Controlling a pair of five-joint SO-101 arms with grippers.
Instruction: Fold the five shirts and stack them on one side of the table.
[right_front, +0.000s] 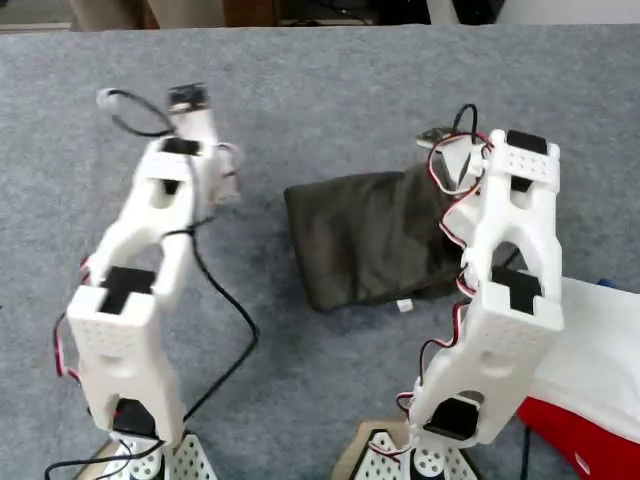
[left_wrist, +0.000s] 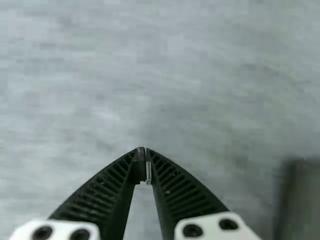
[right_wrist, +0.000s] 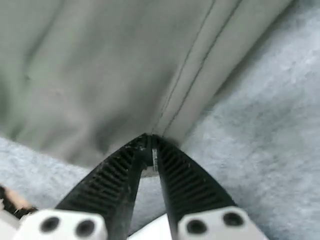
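**Dark shirt (right_front: 365, 240) folded mid-surface, both arms closed**

The dark shirt lies folded in the middle of the grey surface (right_front: 300, 90). The left jaws are pressed together over bare cloth; the right jaws, also pressed together, sit at the shirt's seamed edge.

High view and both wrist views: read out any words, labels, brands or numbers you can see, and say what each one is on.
No text can be read in any of the views.
The small white tag at the near edge of the dark shirt: too small to read, if it carries any print at all.
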